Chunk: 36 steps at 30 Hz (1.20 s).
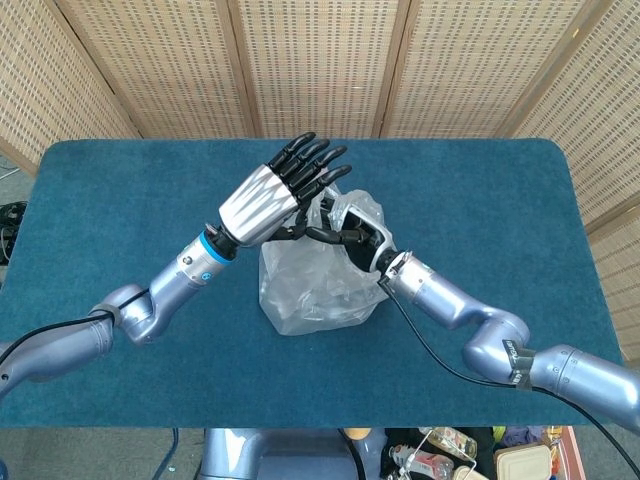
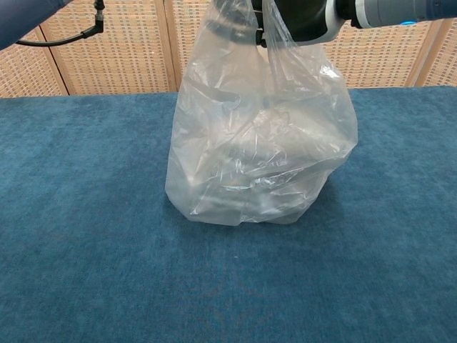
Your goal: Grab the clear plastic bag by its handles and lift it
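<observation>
Well, the blue table [image 1: 120, 190] has plenty of bare cloth on every side of the bag [image 1: 318, 285], which sits near the middle, a little toward the far edge; wide open room lies to the left, to the right and in front of it. In the chest view the bag's bottom [image 2: 243, 207] rests on the cloth, and the nearest table edges are well apart from it.

The bag stands upright, its long axis running up and down, broad at the base and drawn together toward the top, where the handles [image 2: 268, 32] are pulled up. Something pale shows through the plastic low down, but I cannot tell what it is.

The right hand [image 1: 352, 236] is at the bag's top with its dark fingers curled in around the gathered handles, gripping them. The left hand [image 1: 270, 195] is just above and beside it, fingers stretched out and apart, pointing toward the far edge, holding nothing; whether it touches the plastic I cannot tell.

Behind the table stands a wicker screen [image 1: 320, 60]. Below the near edge, on the right, lie some small odds and ends [image 1: 480, 462] on the floor, well apart from the bag. Both arms reach in from the near side, crowding only the space right above the bag
</observation>
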### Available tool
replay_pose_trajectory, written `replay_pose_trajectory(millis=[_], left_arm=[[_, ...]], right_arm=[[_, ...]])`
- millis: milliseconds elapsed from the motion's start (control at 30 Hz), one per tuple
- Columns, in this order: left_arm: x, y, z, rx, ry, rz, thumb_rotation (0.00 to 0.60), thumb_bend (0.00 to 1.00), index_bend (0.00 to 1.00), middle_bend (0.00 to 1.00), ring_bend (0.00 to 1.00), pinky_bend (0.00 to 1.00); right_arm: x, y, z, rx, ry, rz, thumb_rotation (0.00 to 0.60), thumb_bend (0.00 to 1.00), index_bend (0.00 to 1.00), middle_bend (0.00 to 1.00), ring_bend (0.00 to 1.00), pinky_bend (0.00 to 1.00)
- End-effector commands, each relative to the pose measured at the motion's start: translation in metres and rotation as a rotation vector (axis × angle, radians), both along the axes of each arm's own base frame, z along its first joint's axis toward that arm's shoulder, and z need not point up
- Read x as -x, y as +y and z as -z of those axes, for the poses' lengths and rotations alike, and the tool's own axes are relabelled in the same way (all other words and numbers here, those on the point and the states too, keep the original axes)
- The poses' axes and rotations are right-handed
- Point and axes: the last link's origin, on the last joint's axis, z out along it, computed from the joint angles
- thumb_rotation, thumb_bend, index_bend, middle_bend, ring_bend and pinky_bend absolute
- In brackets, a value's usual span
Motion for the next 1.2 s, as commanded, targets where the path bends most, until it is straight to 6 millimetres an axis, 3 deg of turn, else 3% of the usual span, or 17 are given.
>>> replay_pose_trajectory(millis=[33,567,1200], left_arm=[[-0.001,0.001,-0.002,0.013,-0.012,-0.009,0.600,0.25,0.00,0.00,0.00,0.04],[-0.002,0.001,-0.028,-0.006,-0.058,-0.010,0.600,0.24,0.00,0.00,0.00,0.03],[0.012,0.011,-0.055,-0.017,-0.126,-0.060,0.600,0.24,0.00,0.00,0.00,0.04]], right_arm=[[0.000,0.000,0.000,0.000,0.000,0.001,0.600,0.00,0.46,0.59,0.48,0.35],[0.004,-0.006,-0.003,0.011,0.000,0.026,0.600,0.02,0.46,0.59,0.48,0.35],[-0.003,-0.010,-0.017,0.017,-0.024,0.045,0.600,0.06,0.44,0.59,0.50,0.39]])
